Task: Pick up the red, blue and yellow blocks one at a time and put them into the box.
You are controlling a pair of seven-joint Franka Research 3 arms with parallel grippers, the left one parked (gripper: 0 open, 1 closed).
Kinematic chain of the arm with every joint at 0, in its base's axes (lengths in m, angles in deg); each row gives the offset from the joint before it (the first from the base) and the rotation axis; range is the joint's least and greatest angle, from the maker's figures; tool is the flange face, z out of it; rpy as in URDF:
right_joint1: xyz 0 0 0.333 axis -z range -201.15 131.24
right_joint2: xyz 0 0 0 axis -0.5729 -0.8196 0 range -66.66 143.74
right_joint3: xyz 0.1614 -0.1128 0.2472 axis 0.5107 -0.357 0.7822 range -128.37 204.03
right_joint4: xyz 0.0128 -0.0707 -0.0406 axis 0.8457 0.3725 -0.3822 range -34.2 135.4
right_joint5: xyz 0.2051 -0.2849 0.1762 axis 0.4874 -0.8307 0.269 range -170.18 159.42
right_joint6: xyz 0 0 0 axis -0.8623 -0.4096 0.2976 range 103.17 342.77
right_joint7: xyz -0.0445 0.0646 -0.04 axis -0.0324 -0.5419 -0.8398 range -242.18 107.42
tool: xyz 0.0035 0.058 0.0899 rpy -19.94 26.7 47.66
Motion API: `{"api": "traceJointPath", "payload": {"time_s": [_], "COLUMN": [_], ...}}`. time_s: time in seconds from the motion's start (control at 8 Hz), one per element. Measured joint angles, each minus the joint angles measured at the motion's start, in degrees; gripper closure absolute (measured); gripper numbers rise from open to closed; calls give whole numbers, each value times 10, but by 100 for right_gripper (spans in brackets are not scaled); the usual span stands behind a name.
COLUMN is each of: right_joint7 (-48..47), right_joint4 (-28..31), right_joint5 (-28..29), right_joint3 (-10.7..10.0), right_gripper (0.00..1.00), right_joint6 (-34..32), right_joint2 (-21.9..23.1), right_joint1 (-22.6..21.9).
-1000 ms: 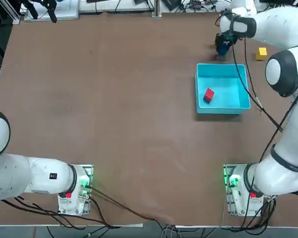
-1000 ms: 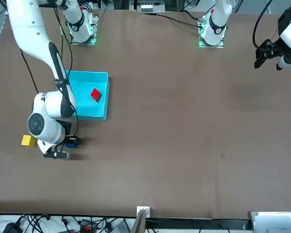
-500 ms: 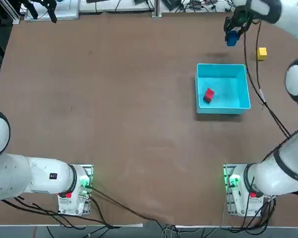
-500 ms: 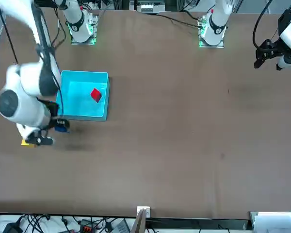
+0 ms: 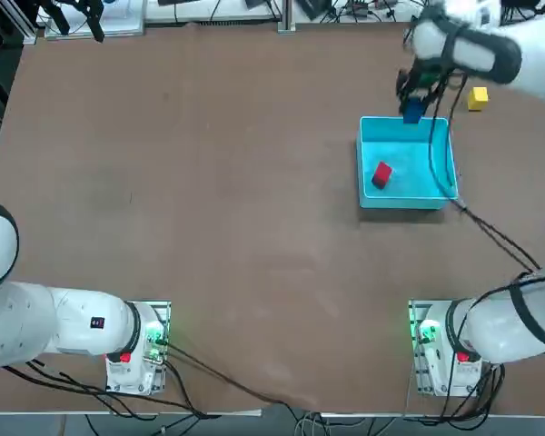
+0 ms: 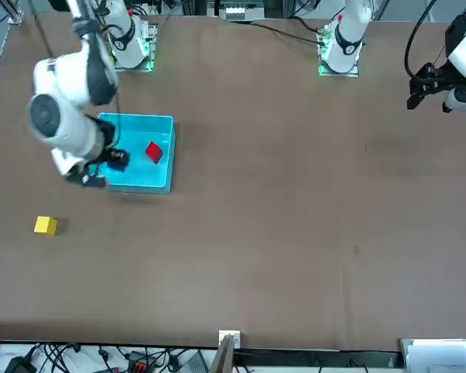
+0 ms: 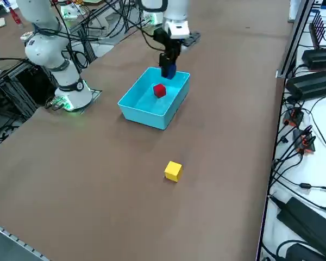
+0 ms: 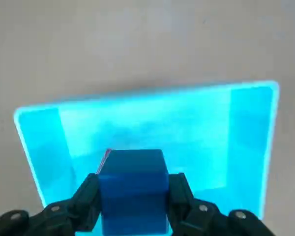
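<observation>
right gripper (image 8: 133, 196) pinching blue block (image 8: 133, 189) above cyan box (image 8: 250, 132) far wall; centre inside clear of red block (image 5: 381, 173), lower, release.

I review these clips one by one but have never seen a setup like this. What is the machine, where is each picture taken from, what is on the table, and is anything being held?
Two white robot arms are bolted to one edge of a brown table. Only the right arm is working here. One picture looks straight down, one faces the robot from across the table, one looks down from the robot's right side, and one comes from a camera on the working wrist.

On the table sits a light-blue open box with a red block inside, and a yellow block lying outside, beyond the box's far corner.

The right gripper, a two-finger clamp, is shut on the blue block and holds it in the air over the box's far edge, well above the box floor.
</observation>
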Motion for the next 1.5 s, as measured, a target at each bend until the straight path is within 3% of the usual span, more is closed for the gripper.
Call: {"api": "traceJointPath", "payload": {"time_s": [0.25,0.5,0.75,1.0,1.12,1.5], "right_joint7": [-12,-12,-12,-12,-11,12], "right_joint4": [85,117,119,119,115,79], "right_joint5": [0,0,0,0,-1,-4], "right_joint3": [0,-1,-1,-1,-2,-11], "right_gripper": [31,31,30,19,2,0], "right_joint6": [78,117,133,140,140,105], "right_joint2": [13,0,-20,-29,-28,-23], "right_joint1": [-11,-11,-11,-11,-11,-6]}}
